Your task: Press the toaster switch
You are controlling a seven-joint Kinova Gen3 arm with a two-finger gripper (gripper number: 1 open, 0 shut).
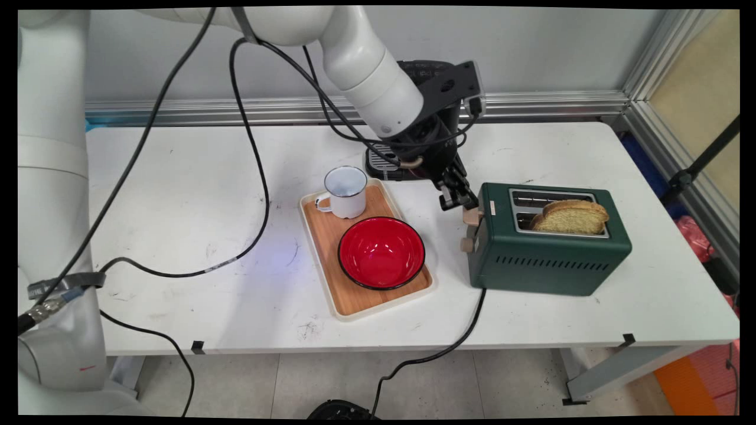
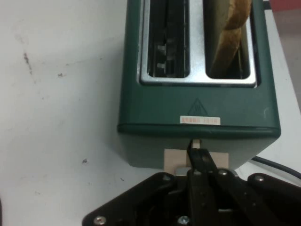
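A dark green two-slot toaster [image 1: 549, 260] stands right of centre on the white table, with a slice of toasted bread [image 1: 573, 217] sticking up out of its near slot. My gripper [image 1: 458, 200] is shut, and its tips rest on top of the beige lever [image 1: 472, 216] at the toaster's left end. A beige knob [image 1: 468, 244] sits below the lever. In the hand view the closed fingers meet at the gripper [image 2: 195, 153] right over the lever [image 2: 174, 160]. Beyond it are the toaster [image 2: 197, 106], one empty slot and the bread [image 2: 230, 28].
Left of the toaster lies a wooden tray [image 1: 331, 277] holding a red bowl [image 1: 381, 252] and a white enamel mug [image 1: 345, 192]. A black device [image 1: 381, 165] stands behind the tray, partly hidden by the arm. The toaster's cord [image 1: 449, 348] drops over the table's front edge.
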